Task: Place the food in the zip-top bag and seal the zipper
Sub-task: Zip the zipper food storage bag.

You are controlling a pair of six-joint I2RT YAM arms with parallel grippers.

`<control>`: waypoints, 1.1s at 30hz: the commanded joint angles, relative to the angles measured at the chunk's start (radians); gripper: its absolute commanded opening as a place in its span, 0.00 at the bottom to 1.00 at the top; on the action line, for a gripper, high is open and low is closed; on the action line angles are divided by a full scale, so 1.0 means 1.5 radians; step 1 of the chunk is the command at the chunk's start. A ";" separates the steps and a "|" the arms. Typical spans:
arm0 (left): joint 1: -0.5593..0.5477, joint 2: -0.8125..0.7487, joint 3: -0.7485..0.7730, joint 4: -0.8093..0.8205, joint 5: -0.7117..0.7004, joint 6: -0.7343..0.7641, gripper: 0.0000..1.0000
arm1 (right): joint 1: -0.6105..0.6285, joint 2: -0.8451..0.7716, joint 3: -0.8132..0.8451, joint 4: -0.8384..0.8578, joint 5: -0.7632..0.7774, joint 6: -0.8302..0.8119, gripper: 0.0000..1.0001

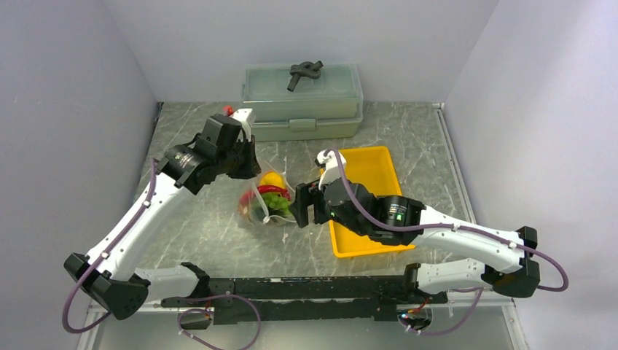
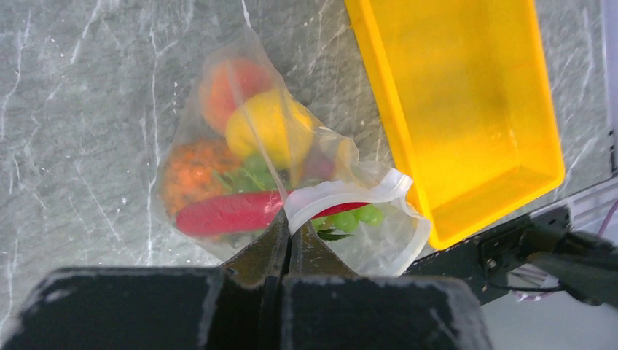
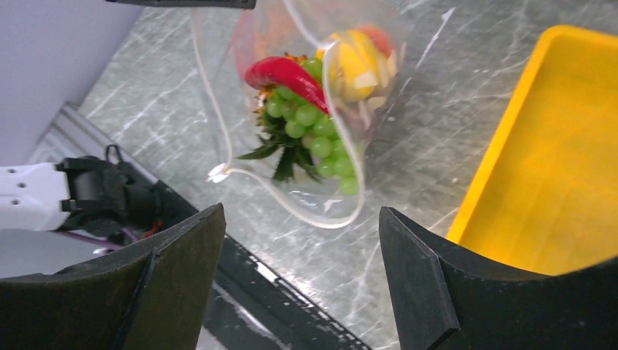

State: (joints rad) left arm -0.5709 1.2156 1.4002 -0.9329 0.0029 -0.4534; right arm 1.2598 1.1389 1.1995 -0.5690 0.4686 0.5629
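Note:
The zip-top bag [image 2: 218,138] hangs from my left gripper above the marble table, and the food is inside it: a red chili [image 2: 226,214], a yellow lemon [image 2: 266,127], a peach [image 2: 229,84], an orange pineapple [image 2: 191,171] and green grapes [image 2: 358,216]. My left gripper [image 2: 289,224] is shut on the whitish zipper [image 2: 350,193] at one end of the mouth. The mouth gapes as a loop [image 3: 328,219] in the right wrist view. My right gripper [image 3: 300,211] stands open just short of that loop, with nothing between its fingers. From above, the bag [image 1: 266,200] sits between the two grippers.
A yellow tray [image 1: 372,164] lies right of the bag, under the right arm. A grey-green lidded box [image 1: 302,102] with a black part [image 1: 304,73] on its lid stands at the back wall. The black rail [image 3: 291,292] runs along the table's near edge.

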 commanded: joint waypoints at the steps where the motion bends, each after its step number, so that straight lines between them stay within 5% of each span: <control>1: 0.002 -0.035 0.047 0.061 -0.040 -0.068 0.00 | -0.001 -0.024 0.013 0.023 -0.058 0.091 0.81; 14: 0.002 -0.082 -0.020 0.162 -0.092 -0.196 0.00 | -0.002 0.036 0.016 0.065 -0.064 0.219 0.82; 33: 0.002 -0.104 -0.037 0.171 -0.077 -0.210 0.00 | -0.062 0.157 0.026 0.158 -0.122 0.307 0.81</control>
State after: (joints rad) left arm -0.5705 1.0985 1.3464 -0.7609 -0.1272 -0.7467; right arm 1.1889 1.3563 1.2015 -0.3950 0.3069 0.9920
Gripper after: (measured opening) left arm 0.009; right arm 0.813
